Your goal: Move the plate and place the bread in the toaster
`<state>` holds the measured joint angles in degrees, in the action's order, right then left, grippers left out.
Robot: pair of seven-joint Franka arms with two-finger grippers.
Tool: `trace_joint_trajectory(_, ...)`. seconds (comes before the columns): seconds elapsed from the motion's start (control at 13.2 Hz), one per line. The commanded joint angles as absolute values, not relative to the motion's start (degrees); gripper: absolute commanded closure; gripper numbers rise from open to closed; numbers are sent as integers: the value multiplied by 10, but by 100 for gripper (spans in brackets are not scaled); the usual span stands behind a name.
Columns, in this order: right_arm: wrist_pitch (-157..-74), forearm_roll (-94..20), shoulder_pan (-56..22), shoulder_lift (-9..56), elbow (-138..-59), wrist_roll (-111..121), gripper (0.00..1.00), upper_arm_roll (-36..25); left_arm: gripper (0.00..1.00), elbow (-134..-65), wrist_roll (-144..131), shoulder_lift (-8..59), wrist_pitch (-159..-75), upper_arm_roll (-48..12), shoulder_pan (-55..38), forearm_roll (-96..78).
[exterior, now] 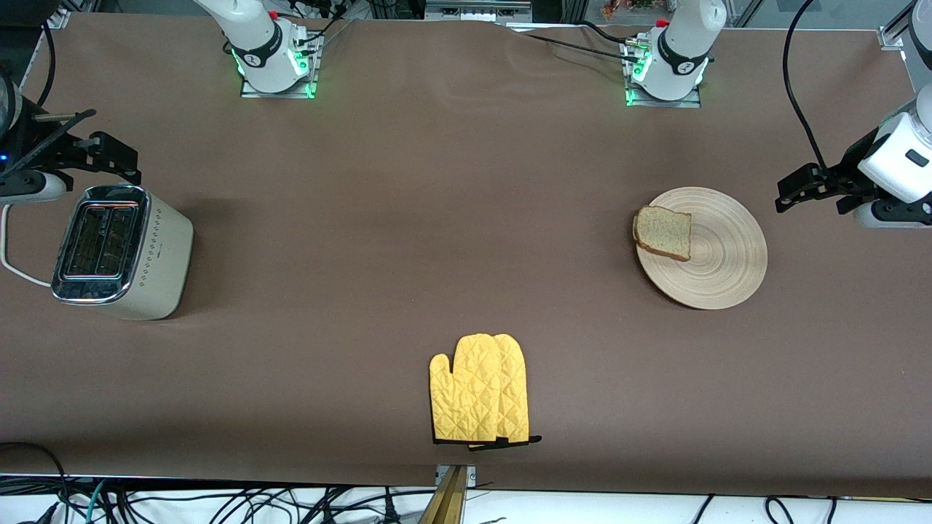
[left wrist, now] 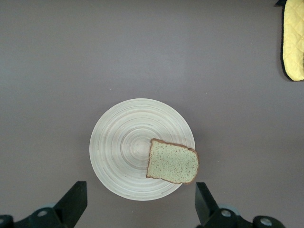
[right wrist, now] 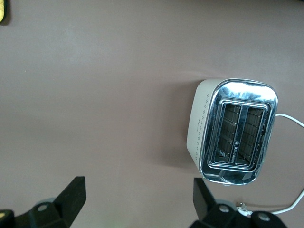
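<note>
You have the plate lying flat on the brown table toward the left arm's end, with the bread resting on it. The slice sits off centre, its crust overhanging the plate's rim on the side that faces the right arm's end of the table. In the left wrist view you see the same thing: the plate with its ring grooves and the bread lapping over the edge.

Your left gripper hangs in the air over the table's left-arm end, just beside the plate and apart from it. Its two fingers stand spread wide, with nothing between them.

You find the toaster upright at the right arm's end of the table, chrome top up, both slots bare, its white cord trailing off toward the table edge. The right wrist view looks down on the toaster and its slots.

Your right gripper hovers close to the toaster's top edge, on the side toward the robots' bases. Its fingers are parted wide and hold nothing.

A yellow quilted mitt lies flat in the middle of the table, nearer the front camera than the plate and the toaster, well apart from both
</note>
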<state>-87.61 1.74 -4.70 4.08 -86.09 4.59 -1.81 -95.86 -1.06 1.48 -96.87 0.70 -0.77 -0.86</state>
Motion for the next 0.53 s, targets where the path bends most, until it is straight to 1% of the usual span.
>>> trace_joint_trajectory(0.0, -887, 22, -47, 42, -854, 47, 0, -17, 0, -944, -13, 22, -965, 4, -6, 2)
trace_joint_trajectory(0.45, -885, 23, -48, 42, -854, 45, 0, -17, 0, -944, -13, 21, -964, 4, -6, 2)
